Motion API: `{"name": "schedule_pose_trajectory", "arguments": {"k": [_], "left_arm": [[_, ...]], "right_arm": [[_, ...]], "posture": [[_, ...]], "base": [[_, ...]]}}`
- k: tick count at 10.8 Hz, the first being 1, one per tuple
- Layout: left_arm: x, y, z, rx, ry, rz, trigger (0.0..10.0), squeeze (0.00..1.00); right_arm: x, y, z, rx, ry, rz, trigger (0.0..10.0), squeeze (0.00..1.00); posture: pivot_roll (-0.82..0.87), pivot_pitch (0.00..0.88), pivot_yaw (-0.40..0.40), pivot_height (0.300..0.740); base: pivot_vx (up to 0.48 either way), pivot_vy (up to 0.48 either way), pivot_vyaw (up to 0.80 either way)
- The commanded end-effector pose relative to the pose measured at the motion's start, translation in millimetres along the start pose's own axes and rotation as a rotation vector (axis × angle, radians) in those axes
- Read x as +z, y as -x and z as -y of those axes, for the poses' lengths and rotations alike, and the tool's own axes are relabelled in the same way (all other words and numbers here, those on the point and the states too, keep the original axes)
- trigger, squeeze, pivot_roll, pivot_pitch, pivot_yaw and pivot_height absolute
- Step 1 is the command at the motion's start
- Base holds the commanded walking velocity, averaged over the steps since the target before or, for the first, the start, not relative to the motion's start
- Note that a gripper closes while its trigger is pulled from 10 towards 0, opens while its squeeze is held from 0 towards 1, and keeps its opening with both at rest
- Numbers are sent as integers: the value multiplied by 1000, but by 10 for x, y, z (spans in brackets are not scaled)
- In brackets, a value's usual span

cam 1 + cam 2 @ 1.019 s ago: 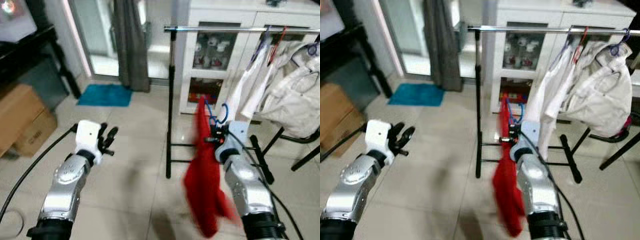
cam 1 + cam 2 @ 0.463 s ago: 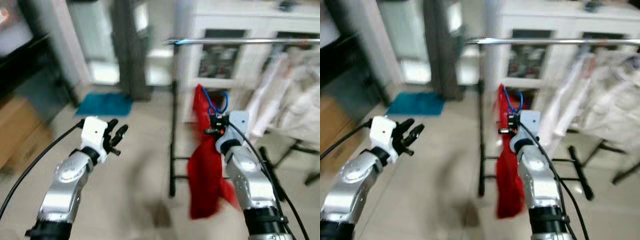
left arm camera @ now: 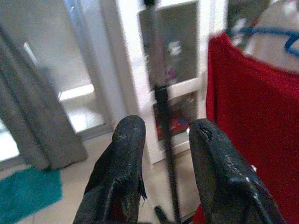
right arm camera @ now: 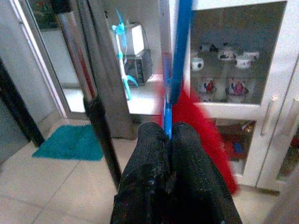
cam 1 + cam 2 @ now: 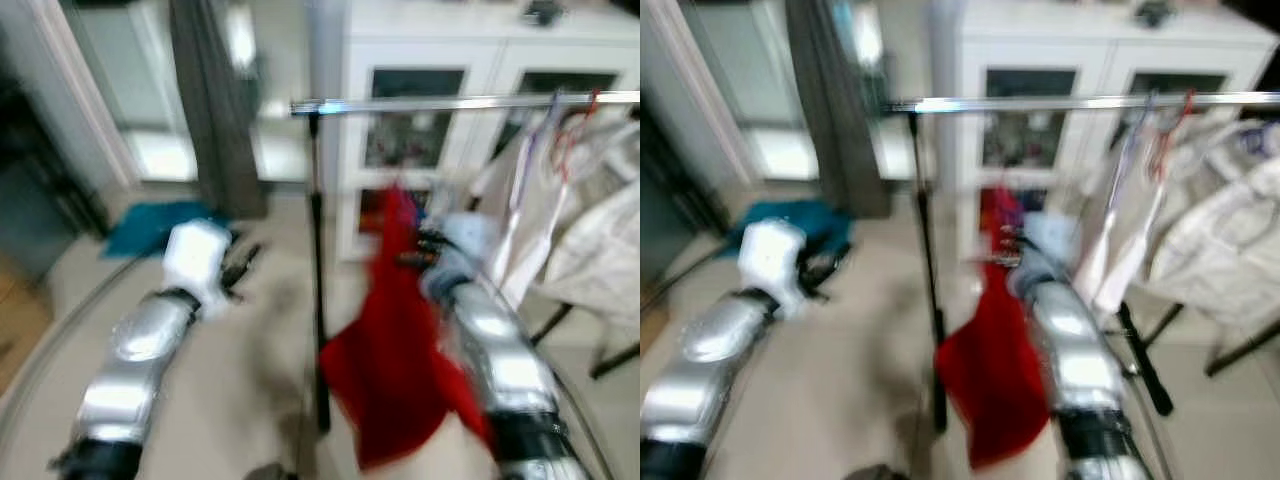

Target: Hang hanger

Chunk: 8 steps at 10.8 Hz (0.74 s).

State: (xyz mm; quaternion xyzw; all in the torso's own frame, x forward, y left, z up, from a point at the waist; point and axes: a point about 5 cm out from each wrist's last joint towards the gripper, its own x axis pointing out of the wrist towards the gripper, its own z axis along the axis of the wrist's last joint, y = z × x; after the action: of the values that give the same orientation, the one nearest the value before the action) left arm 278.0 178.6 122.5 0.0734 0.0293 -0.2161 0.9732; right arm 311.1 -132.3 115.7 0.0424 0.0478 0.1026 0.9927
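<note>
My right gripper (image 4: 168,135) is shut on the stem of a blue hanger (image 4: 176,56), and a red garment (image 5: 385,370) hangs from that hanger. It holds this load in front of a black clothes rack, below and near the left end of the chrome rail (image 5: 450,101). The rack's black upright post (image 5: 318,280) stands just left of the red garment. Out to the left my left gripper (image 3: 163,128) is open and holds nothing, pointing toward the post. The eye views are blurred.
White garments (image 5: 590,230) on hangers occupy the right part of the rail. Behind the rack stands a white glass-door cabinet (image 5: 440,30). A grey curtain (image 5: 215,110) and a teal mat (image 5: 150,225) are at the back left. Tiled floor lies below.
The whole view has shifted and blurred, so the camera has moved. The rail now sits lower in the picture, nearer my right gripper. The red garment has swung out to the left.
</note>
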Motion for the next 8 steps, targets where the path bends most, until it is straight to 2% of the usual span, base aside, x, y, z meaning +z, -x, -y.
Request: {"name": "schedule_pose_trajectory", "arguments": {"k": [1,3,4,6,8], "left_arm": [[36,10,72,-44,-12,7,10000,0],[39,28,107,-61,-17,2,10000,0],[58,12,142,-88,-31,3,10000,0],[150,-27,196,-150,-22,18,10000,0],[177,18,346,-280,-10,48,10000,0]], "right_arm": [[88,-25,49,-41,20,23,10000,0],[98,-46,-41,9,48,21,10000,0],[138,-39,-27,-11,7,49,10000,0],[248,-30,76,-113,31,96,10000,0],[346,20,151,-174,-49,183,10000,0]], "posture": [[-26,0,26,740],[-18,0,30,740],[-15,0,33,740],[-12,0,27,740],[-15,0,38,740]], "base": [[446,0,0],[446,0,800],[431,0,0],[0,0,0],[0,0,0]]}}
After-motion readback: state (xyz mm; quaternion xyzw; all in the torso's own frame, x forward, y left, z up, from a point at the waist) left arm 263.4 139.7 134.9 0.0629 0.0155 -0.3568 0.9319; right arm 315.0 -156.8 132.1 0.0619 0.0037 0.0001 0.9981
